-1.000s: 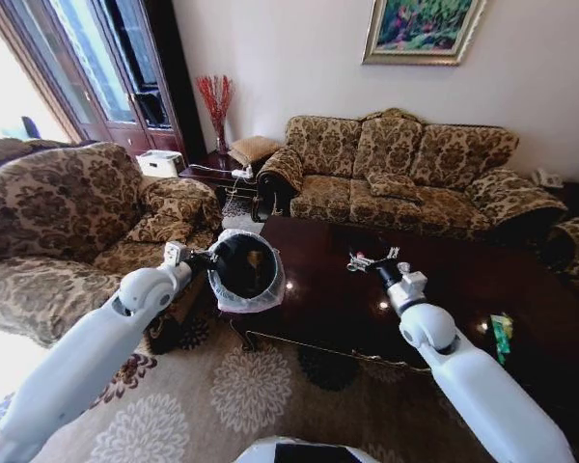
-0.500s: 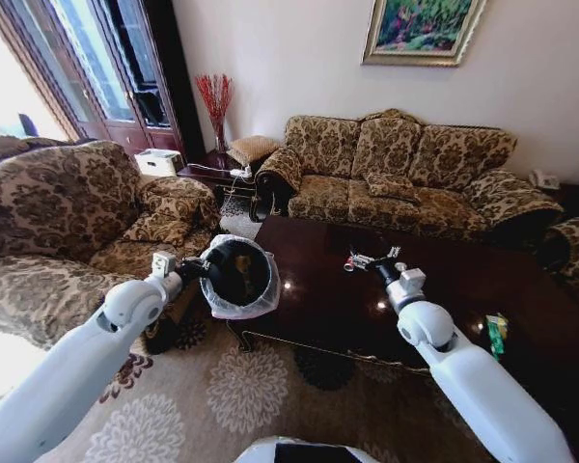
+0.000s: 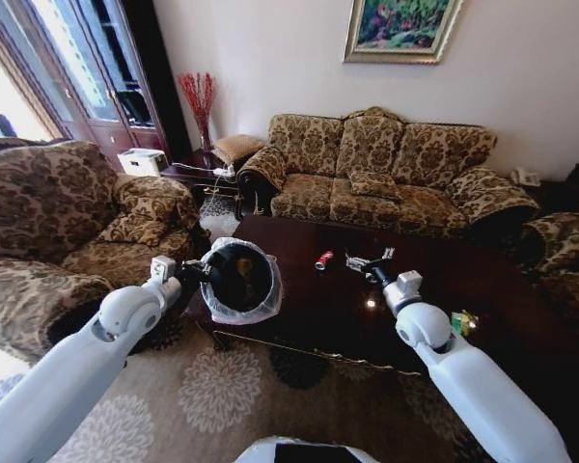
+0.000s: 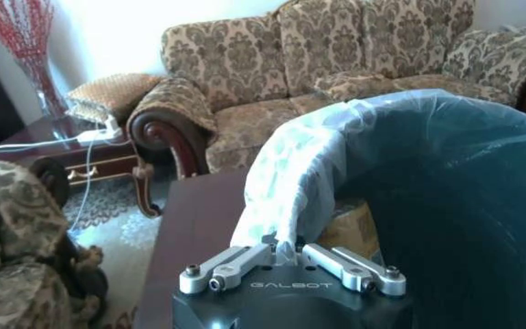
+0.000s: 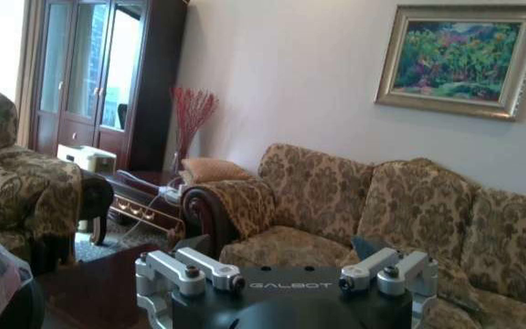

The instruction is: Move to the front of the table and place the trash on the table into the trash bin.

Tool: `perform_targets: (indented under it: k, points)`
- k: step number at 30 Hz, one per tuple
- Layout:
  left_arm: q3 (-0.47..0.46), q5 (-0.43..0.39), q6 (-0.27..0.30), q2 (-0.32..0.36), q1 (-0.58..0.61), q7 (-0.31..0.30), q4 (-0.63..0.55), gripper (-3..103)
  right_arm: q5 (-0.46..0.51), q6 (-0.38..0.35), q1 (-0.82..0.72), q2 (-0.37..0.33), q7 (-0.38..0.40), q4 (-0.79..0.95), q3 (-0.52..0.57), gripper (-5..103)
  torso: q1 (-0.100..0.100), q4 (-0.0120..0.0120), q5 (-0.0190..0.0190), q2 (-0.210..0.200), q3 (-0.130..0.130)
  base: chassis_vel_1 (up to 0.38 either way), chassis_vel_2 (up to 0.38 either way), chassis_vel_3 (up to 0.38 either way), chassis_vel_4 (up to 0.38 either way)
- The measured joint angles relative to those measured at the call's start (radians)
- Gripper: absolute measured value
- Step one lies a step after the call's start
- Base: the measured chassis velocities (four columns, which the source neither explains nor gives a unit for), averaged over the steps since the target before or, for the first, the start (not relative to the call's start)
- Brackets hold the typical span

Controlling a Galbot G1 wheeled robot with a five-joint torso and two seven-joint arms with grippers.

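- Trash bin (image 3: 239, 278) at the left end of the table (image 3: 318, 309), pinched at its rim by the left gripper (image 4: 290, 257).
- Small can (image 3: 323, 259) lies on the table, just left of the right gripper (image 3: 369, 261) (jaws spread, above the tabletop).
- Wrapper (image 3: 462, 323) near the table's right front.
- Sofa (image 3: 386, 178) behind the table; armchair (image 3: 68, 227) to its left.

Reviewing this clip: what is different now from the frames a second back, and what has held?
The whole head view has shifted, so the camera moved, not the furniture; a small red piece on the table has come into sight. The left end effector stays shut on the trash bin liner, holding it beside the table's corner. The right end effector still hovers open over the table, and the green-yellow wrapper stays put.
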Motion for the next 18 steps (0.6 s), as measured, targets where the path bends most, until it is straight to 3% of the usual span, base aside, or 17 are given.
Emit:
perform_targets:
  k: [8,13,18]
  points:
    - [-0.053,0.0,-0.005,0.001,0.054,0.002,-0.021,0,-0.002,0.027,-0.01,0.001,-0.021,-0.004,-0.014,100,-0.001,-0.0006,0.001,0.0,0.0,-0.201,-0.143,0.193,0.1]
    - [-0.065,0.0,-0.006,-0.001,0.066,0.001,-0.025,0,-0.002,0.04,-0.018,0.0,-0.029,-0.005,-0.017,100,-0.001,0.0009,-0.0004,0.0,0.0,-0.108,0.083,0.133,-0.064]
    - [-0.065,0.001,-0.006,-0.004,0.07,0.001,-0.029,0,-0.005,0.043,-0.024,-0.001,-0.032,-0.005,-0.017,100,0.0,0.0008,-0.0004,0.0,0.0,-0.188,0.181,0.258,-0.133]
